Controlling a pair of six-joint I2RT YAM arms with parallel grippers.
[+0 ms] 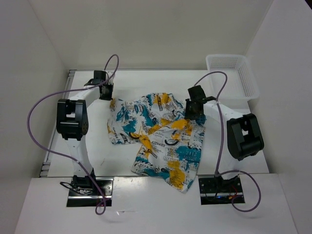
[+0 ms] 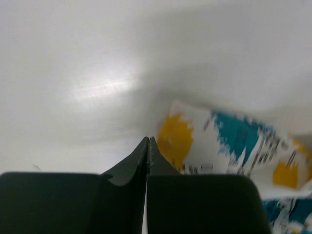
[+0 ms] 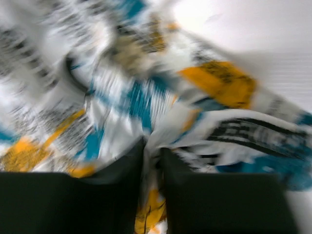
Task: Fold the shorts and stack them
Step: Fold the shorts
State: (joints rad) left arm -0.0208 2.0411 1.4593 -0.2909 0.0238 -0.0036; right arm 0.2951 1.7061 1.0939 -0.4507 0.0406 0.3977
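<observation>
The shorts (image 1: 158,136) lie spread and rumpled on the white table, white with teal, yellow-orange and black print. My right gripper (image 1: 194,113) is at their right edge, slightly open, with a fold of the shorts (image 3: 161,122) between its jaws; the fabric fills the right wrist view, blurred. My left gripper (image 1: 106,92) hovers just beyond the shorts' far left corner, its jaws pressed together and empty. In the left wrist view the left gripper (image 2: 148,140) is over bare table, with a corner of the shorts (image 2: 229,141) to its right.
A white plastic mesh basket (image 1: 233,75) stands at the back right corner. White walls enclose the table on the left, back and right. Purple cables loop from both arms.
</observation>
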